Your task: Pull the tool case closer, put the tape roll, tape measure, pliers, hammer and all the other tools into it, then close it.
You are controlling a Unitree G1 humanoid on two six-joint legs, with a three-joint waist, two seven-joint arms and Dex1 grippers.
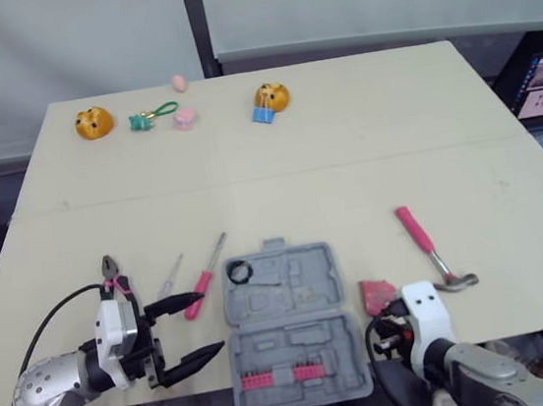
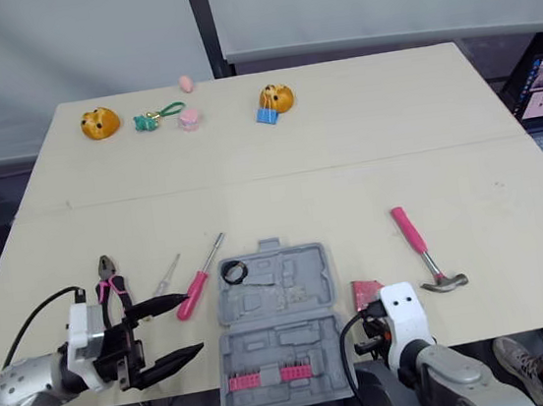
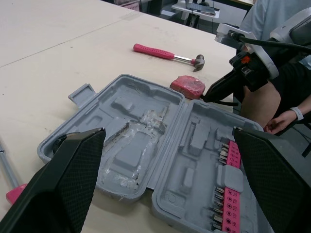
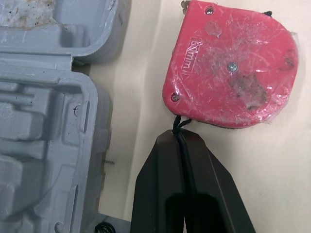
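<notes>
I'm working the tape measure (image 4: pixel 233 73) next, and it belongs to the right arm. In the head view it sits at lower right of centre, on the table just beside the right edge of the open tool case (image 1: pixel 300 353), with the hammer (image 1: pixel 425 244) a little further right.

In the right wrist view the right claw (image 4: pixel 177 141) has its two fingers pressed together with no gap. The tips are at the small black cord that hangs off the tape measure's flat edge. I can't tell whether the cord is actually pinched. The pink body lies straight ahead of the tips, in line with the fingers, and its broad face is up.

I judge the claw must spread before it can take the body. The case is then only a short carry to the left in the head view.

The left claw (image 1: pixel 212 321) stands wide and empty at lower left, aimed at the case's left wall. The pliers (image 1: pixel 112 274) and the pink-handled screwdriver (image 1: pixel 201 291) are nearer to it. The tape roll (image 1: pixel 238 271) already lies in the case's upper left corner.
</notes>
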